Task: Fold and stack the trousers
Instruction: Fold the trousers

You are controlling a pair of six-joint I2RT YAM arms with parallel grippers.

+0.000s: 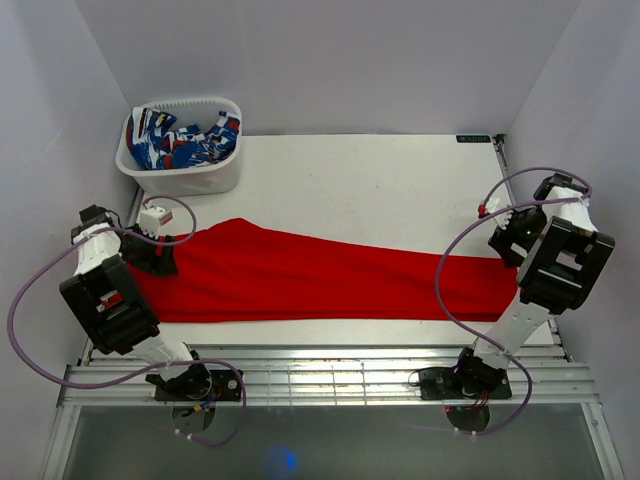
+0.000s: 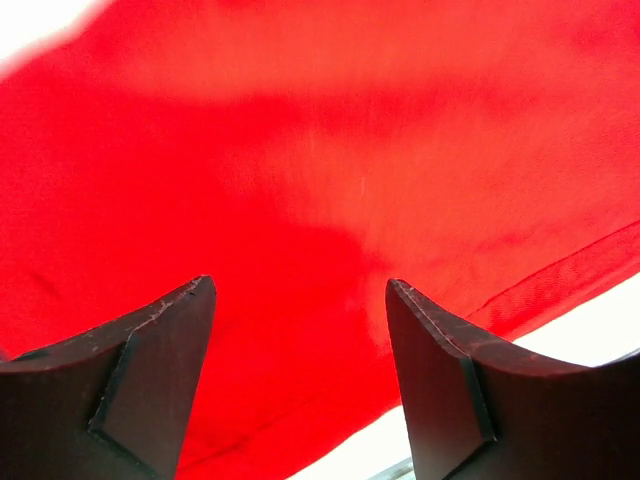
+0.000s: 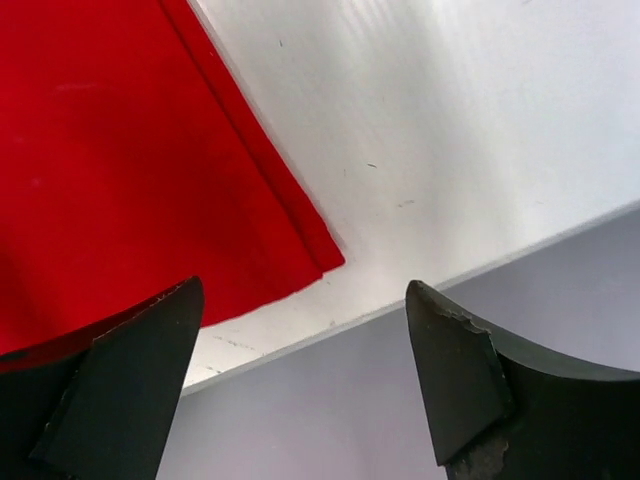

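White table [image 1: 350, 180] between pale walls [image 1: 330, 60] bears the trousers [image 1: 300, 280]; left gripper [image 2: 300, 282] and right gripper [image 3: 303, 284] gape empty.

Red trousers [image 1: 300, 285] flat across table [image 1: 350, 180]

Trousers [image 1: 300, 282]: soft matt red cloth, smooth. Bench [image 1: 380, 180]: white, smooth, slightly scuffed. Basket [image 1: 190, 178]: white plastic.

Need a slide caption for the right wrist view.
Open right gripper over a corner of the trousers, near the table edge.
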